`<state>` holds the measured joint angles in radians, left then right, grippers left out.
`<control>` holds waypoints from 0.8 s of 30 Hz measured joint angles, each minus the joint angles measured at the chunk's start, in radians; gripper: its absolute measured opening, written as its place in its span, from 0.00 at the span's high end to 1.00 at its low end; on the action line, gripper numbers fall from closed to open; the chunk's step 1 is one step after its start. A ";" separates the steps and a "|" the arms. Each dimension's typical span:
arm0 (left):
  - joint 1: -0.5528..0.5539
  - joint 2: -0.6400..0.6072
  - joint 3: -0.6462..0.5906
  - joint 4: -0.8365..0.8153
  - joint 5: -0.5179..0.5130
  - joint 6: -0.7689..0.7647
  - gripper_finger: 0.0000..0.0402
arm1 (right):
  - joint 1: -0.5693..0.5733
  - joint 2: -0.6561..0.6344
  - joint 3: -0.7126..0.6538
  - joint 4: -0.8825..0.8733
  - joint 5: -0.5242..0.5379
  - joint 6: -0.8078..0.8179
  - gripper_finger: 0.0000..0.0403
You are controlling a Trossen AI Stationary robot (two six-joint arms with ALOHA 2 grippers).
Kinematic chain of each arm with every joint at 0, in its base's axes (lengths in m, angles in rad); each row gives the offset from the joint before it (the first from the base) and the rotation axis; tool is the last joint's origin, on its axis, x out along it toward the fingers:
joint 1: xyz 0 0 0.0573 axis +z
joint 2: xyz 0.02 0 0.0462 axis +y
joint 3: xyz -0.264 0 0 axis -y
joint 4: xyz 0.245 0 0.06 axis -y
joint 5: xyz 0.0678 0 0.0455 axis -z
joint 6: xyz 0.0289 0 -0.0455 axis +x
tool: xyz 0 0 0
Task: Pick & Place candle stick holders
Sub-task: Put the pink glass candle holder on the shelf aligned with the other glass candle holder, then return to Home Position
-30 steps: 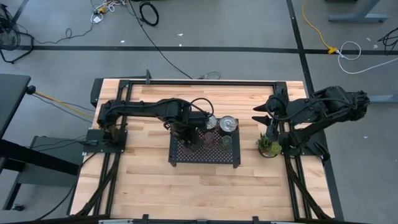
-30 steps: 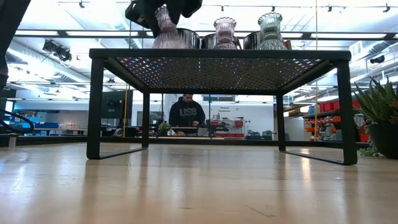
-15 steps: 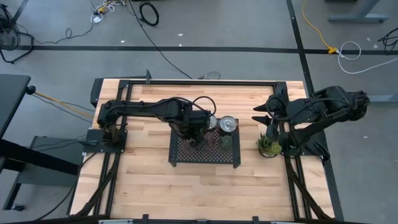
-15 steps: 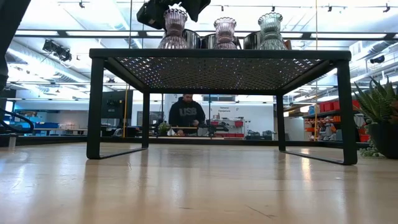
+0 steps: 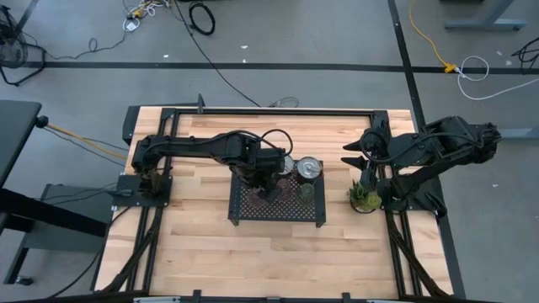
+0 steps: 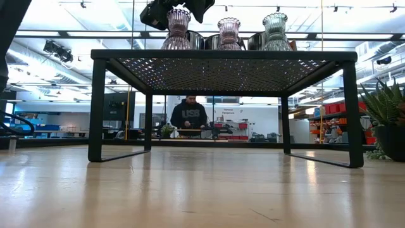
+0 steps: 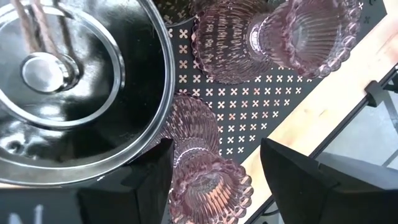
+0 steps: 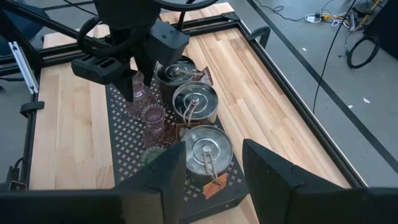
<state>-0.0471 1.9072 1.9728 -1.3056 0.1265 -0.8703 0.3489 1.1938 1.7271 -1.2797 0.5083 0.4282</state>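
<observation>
one pink glass holder sits between the left gripper's spread fingers on the perforated tray (ribbed, probably brittle and slick); best grasped at the narrow waist.

Light wooden tabletop, grey floor crossed by dark lines and loose cables, bright ceiling lights, distant shelving, a person standing at a far bench

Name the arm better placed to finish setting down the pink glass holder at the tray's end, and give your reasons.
Left. Its tool straddles the pink glass holder on the black tray, fingers open either side with gaps showing. The right tool hangs beside the tray near the potted plant, holding nothing.
</observation>
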 joint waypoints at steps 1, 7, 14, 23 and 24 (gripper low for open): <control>0.000 0.000 0.000 0.000 0.000 0.000 0.40 | 0.000 0.000 0.000 0.000 0.000 0.000 0.61; 0.000 -0.005 0.000 0.000 0.005 -0.008 0.40 | 0.000 0.000 0.000 0.000 0.000 0.000 0.61; 0.010 -0.062 0.000 -0.001 -0.046 -0.009 0.40 | 0.000 0.000 0.000 0.000 0.000 0.000 0.61; 0.012 -0.188 -0.001 -0.037 -0.079 0.016 0.40 | 0.000 0.000 0.000 -0.015 0.009 -0.033 0.61; 0.011 -0.208 -0.001 -0.042 -0.090 0.038 0.40 | 0.000 0.000 0.000 -0.025 0.021 -0.048 0.61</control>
<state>-0.0357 1.6995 1.9722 -1.3473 0.0361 -0.8323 0.3488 1.1938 1.7271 -1.3048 0.5289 0.3806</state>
